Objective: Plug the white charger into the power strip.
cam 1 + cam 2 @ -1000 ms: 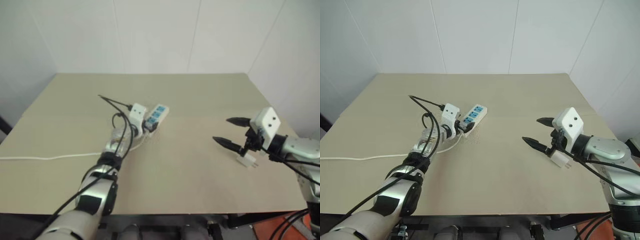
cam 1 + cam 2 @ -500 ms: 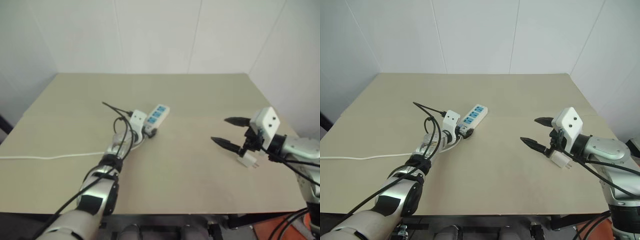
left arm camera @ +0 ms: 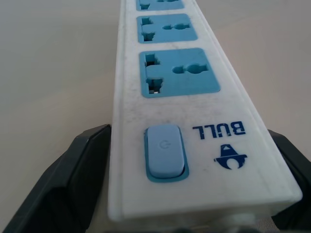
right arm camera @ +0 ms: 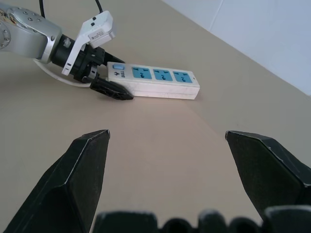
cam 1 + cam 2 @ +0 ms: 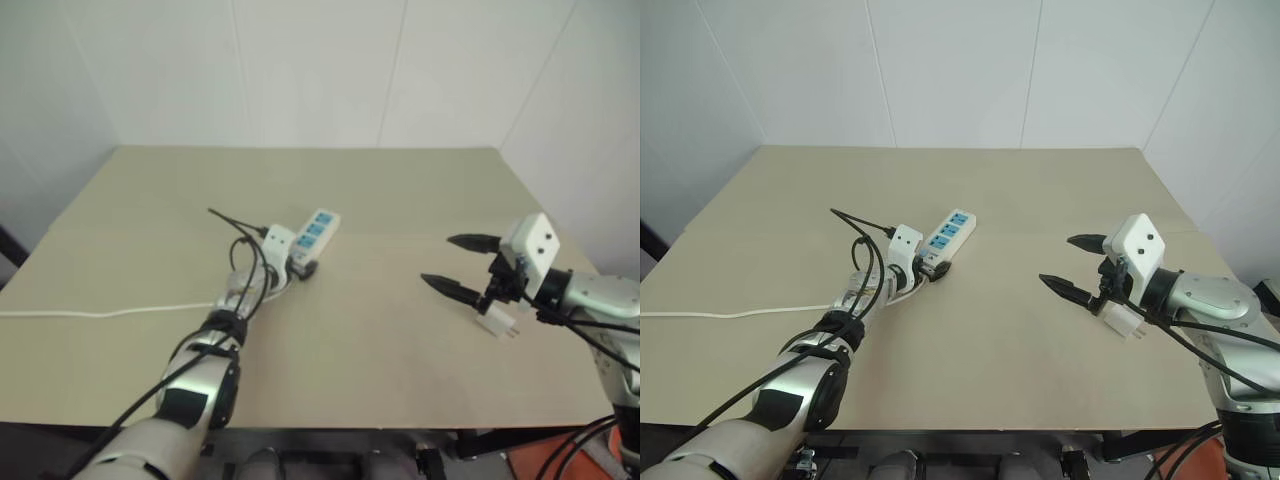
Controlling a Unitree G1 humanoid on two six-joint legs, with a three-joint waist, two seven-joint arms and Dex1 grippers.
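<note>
Left gripper point(image 5: 927, 266) is seen open, low over the table point(image 5: 1000, 190), with one black finger on each side of the switch end of the power strip point(image 5: 945, 236). In the left wrist view the fingers point(image 3: 63, 179) flank the strip point(image 3: 180, 111) closely; whether contact is made cannot be told. The light-blue switch point(image 3: 165, 151) is nearest that camera, with the blue socket faces point(image 3: 177, 71) lined up beyond it. No clamping on the strip is visible

The strip is laid flat left of table centre, angled so the switch end is nearer and to the left, the other end farther and to the right. A thin white cord point(image 5: 730, 313) is run from the strip's near end leftward across the table, off the left edge

Right gripper point(image 5: 1077, 265) is seen open wide, fingers spread and nothing between them, raised above the right side of the table and pointed left. In the right wrist view its two black fingers point(image 4: 80, 170) are well apart, with bare tabletop between and the strip point(image 4: 155, 80) and left gripper point(image 4: 104, 80) farther off

The white charger point(image 5: 1122, 319) is lying on the table at the right, just beneath the right gripper body, near the right edge, well apart from the strip. Its prongs point(image 5: 512, 331) are seen pointing right. It is not held by either gripper
</note>
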